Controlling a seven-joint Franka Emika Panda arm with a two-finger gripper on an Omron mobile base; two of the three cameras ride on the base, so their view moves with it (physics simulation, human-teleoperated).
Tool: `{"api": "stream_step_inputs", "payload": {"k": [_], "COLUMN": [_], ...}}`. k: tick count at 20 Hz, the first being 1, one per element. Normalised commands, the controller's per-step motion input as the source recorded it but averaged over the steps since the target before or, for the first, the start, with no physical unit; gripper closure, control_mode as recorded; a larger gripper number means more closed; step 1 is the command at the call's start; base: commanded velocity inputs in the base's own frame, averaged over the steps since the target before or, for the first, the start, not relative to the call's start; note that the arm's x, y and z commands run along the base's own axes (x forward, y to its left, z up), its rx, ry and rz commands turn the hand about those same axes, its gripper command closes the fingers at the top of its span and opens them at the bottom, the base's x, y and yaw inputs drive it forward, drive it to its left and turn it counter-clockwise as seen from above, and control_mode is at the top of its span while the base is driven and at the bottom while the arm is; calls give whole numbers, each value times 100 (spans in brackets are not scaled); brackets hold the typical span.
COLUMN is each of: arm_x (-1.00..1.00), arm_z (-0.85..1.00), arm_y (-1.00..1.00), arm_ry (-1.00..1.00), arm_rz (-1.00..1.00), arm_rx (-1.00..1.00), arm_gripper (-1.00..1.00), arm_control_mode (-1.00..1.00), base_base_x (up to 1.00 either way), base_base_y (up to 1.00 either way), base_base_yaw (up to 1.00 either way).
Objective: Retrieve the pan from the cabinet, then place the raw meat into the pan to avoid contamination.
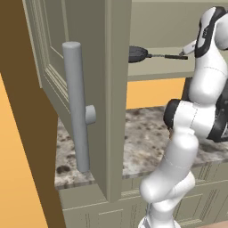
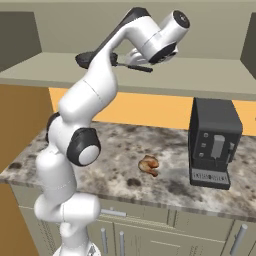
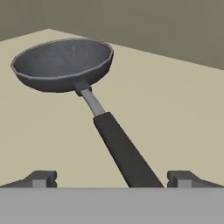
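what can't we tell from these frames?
- Left base view: open cabinet door hides the pan's left rim; the tool is behind the arm.
- Right base view: the arm covers part of the pan.
- Hand view: handle end cut off by the bottom band; tool fingertips wide apart, contact with the handle unclear.
- Raw meat: too small for detail.
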Motion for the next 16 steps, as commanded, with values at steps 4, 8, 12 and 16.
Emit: {"api": "stream_step_inputs", "payload": {"k": [4,8,12,16], "arm_x": [44,45,27,0], "arm_z": [-4,-1,0,-3], "arm_y": [-7,-21,-28,-5], "arm_ry": [4,7,9,3], "arm_rz": [3,5,6,4], "arm_rx": [0,0,0,0], "arm_gripper": [-100,-100,-100,-100], "arm_control_mode": [-100,-100,-100,-100], "base_base_x": [0,0,0,0], "base_base_y": [0,0,0,0], "base_base_yaw": [0,0,0,0]}}
